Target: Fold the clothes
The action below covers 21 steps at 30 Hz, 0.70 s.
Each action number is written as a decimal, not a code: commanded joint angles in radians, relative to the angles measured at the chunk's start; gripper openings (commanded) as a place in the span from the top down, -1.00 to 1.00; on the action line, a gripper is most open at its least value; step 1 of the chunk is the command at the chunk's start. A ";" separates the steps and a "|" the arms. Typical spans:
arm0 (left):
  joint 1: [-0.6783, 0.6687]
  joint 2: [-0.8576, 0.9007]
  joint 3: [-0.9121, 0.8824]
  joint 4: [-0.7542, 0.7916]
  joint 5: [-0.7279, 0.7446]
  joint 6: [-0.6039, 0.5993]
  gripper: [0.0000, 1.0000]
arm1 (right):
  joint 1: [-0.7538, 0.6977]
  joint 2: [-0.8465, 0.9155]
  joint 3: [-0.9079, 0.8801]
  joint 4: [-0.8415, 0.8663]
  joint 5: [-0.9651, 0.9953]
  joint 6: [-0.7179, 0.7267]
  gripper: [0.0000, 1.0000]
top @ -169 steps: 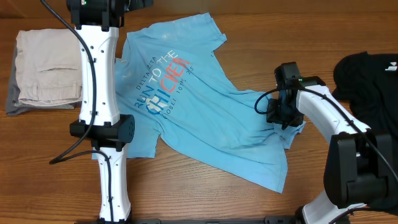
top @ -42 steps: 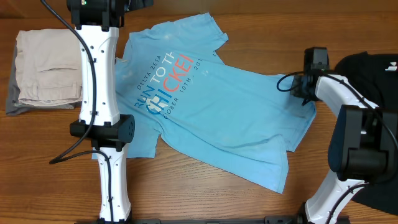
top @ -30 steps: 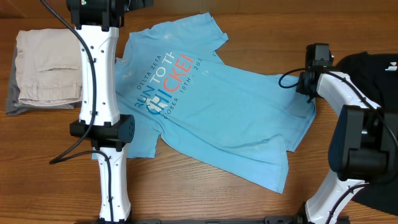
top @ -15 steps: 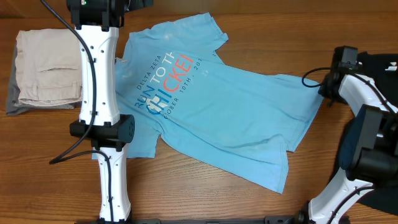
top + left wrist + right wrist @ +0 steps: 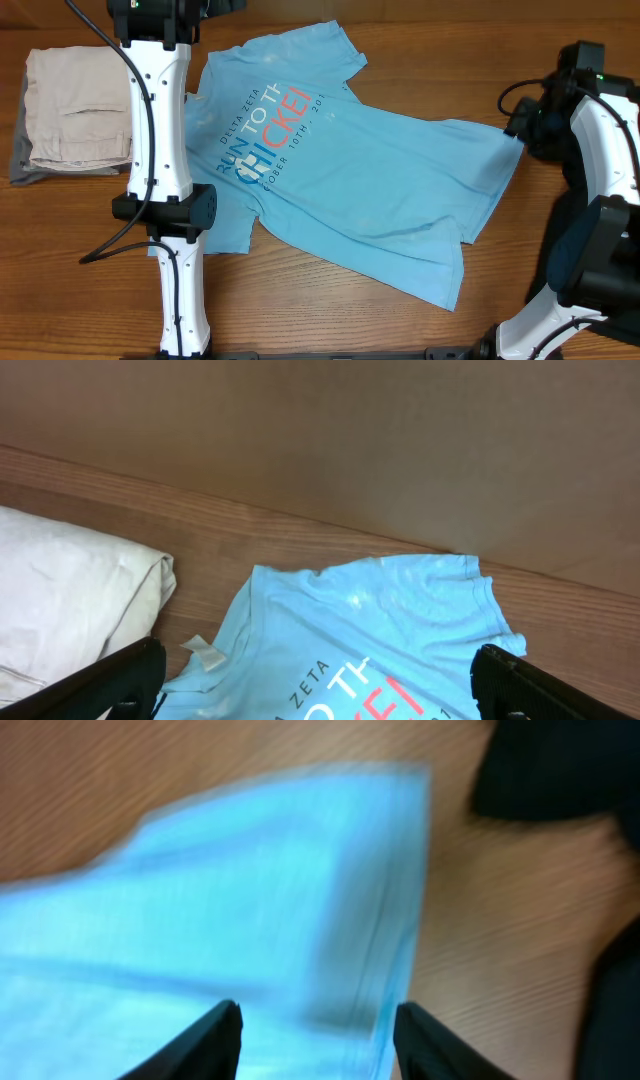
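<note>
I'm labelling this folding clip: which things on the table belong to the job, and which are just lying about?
Job: light blue T-shirt, spread on the wooden table.
Lying about: folded beige garment, far left; grey cloth under it; black garment, far right.

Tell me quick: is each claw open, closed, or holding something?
Left claw: open, holding nothing, above the blue T-shirt.
Right claw: open, over the T-shirt's edge, gripping nothing.

One each: T-shirt (image 5: 370, 180), trousers (image 5: 75, 110), black garment (image 5: 545, 765)
</note>
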State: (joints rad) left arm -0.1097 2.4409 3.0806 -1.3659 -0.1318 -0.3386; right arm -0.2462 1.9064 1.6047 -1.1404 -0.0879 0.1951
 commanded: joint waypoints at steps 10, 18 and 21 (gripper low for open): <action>-0.002 0.008 -0.003 0.001 -0.006 -0.010 -1.00 | 0.045 -0.016 -0.002 -0.220 -0.202 0.038 -0.25; -0.002 0.008 -0.003 0.001 -0.006 -0.010 -1.00 | 0.071 -0.015 -0.009 -0.135 -0.160 0.040 -0.37; -0.002 0.008 -0.003 0.001 -0.006 -0.010 -1.00 | 0.070 -0.008 -0.023 -0.099 -0.089 0.084 -0.15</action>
State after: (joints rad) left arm -0.1097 2.4409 3.0802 -1.3659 -0.1318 -0.3382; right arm -0.1749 1.9064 1.5990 -1.2552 -0.2462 0.2379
